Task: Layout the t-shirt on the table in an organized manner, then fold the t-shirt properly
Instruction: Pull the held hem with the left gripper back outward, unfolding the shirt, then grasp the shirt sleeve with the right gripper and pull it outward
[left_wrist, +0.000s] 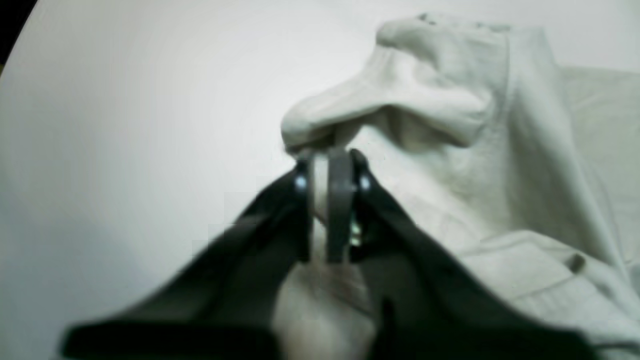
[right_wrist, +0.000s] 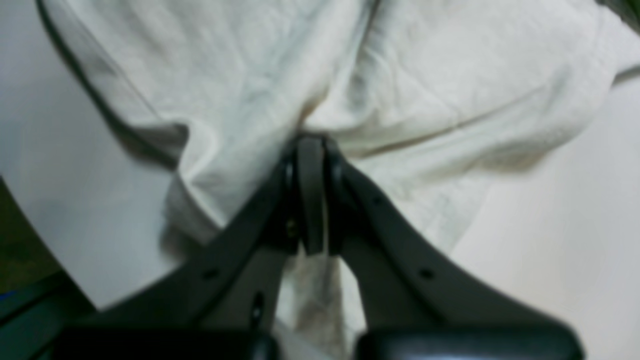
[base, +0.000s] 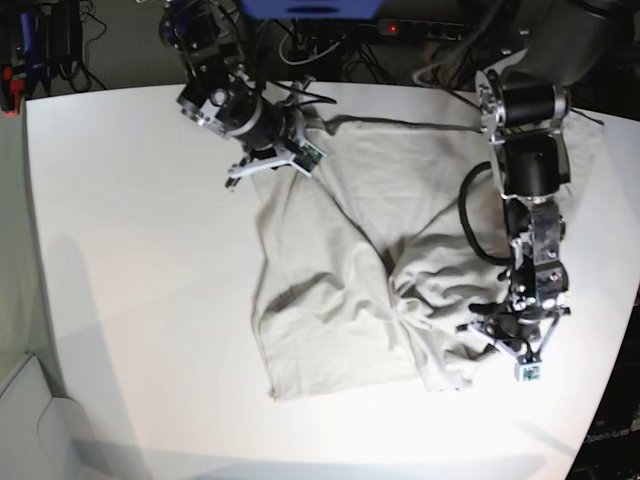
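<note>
The light grey-beige t-shirt (base: 340, 260) lies rumpled on the white table (base: 130, 250), with its lower right part bunched and folded over. My left gripper (base: 492, 335) is at that bunched part. In the left wrist view it (left_wrist: 332, 157) is closing on a fold of the t-shirt (left_wrist: 450, 100), which rises in a hump above the table (left_wrist: 125, 125). My right gripper (base: 272, 160) is at the shirt's far left corner. In the right wrist view it (right_wrist: 310, 142) is shut on a hemmed edge of the t-shirt (right_wrist: 400, 75), over the table (right_wrist: 575, 200).
Cables and dark equipment (base: 330, 30) crowd the space beyond the table's far edge. The table's rim and a dark floor (right_wrist: 20, 260) show close to the right gripper. Bare tabletop stretches to the left of and in front of the shirt.
</note>
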